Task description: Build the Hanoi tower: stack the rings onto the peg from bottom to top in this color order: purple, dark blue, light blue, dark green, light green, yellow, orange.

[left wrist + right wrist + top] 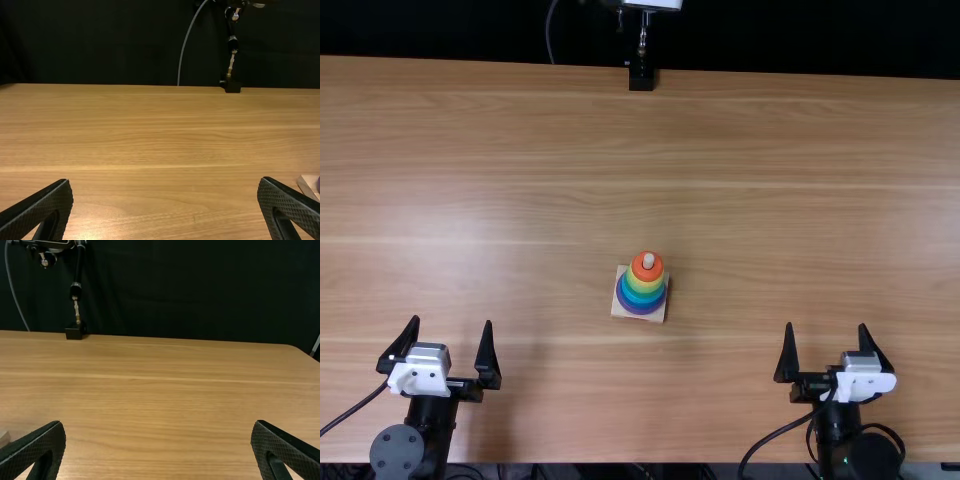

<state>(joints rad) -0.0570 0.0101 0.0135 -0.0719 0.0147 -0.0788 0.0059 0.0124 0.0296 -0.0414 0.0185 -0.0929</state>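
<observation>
One black flat-fingered left gripper (452, 322), one matching right gripper (826, 326): jaws parted, held clear, presumably because stacking is finished. Rainbow ring tower (642, 288), centred between them, supported by square pale-wood base (618, 311).

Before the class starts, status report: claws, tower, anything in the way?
Left claw open; right claw open. Tower stacked on peg, orange ring topmost. Black mount at far edge, beyond tower.
</observation>
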